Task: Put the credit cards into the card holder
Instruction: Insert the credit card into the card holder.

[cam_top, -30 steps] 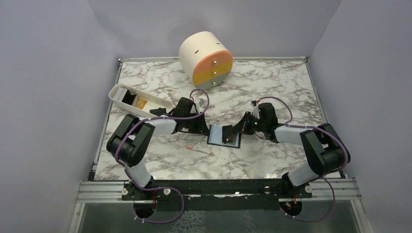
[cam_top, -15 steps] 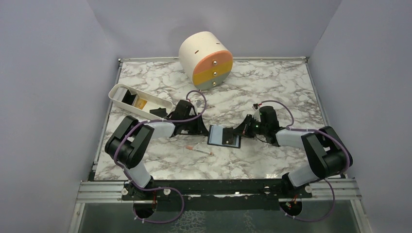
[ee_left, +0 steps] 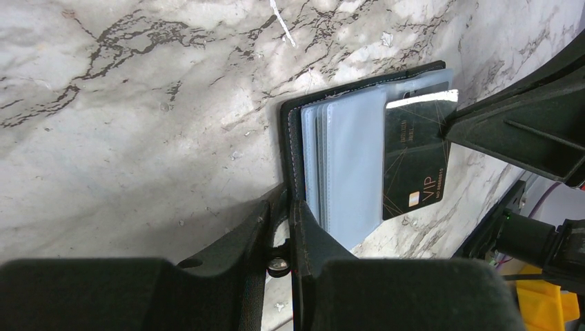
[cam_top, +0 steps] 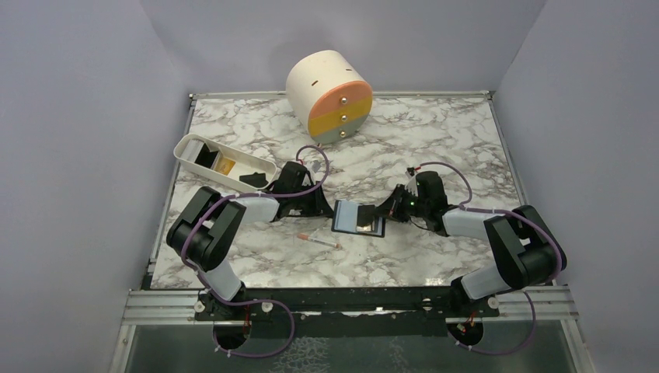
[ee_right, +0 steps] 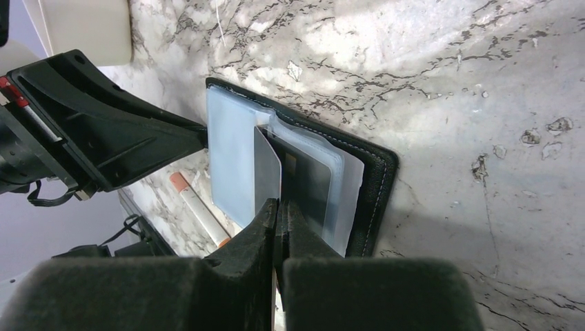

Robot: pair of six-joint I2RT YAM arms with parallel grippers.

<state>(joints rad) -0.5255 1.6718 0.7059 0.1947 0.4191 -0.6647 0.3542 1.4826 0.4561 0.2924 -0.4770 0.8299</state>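
My left gripper (ee_left: pixel 284 203) pinches the one open card holder (ee_left: pixel 345 172) at its nine-o'clock edge; my right gripper (ee_right: pixel 279 205), closed, grips one dark credit card (ee_left: pixel 416 155).

Both arms on my feed stand on one black mounting rail (cam_top: pixel 350 299), each base fixed to it with pale bolt heads (cam_top: pixel 266 306). The left arm (cam_top: pixel 221 221) and right arm (cam_top: pixel 509 241) look alike. Each has bulky black joint housings nearest the rail, white shell links beyond them, and a black wrist at the end farthest from the rail. A purple cable (cam_top: pixel 443 165) runs from below the rail along each arm to its wrist. I can pick out a small green light (cam_top: pixel 409 203) on the right wrist. The left gripper (ee_left: pixel 285 205) has matte black wedge-shaped fingers with a silver screw head (ee_left: pixel 278 263) between them. The right gripper (ee_right: pixel 278 207) has matching black fingers.
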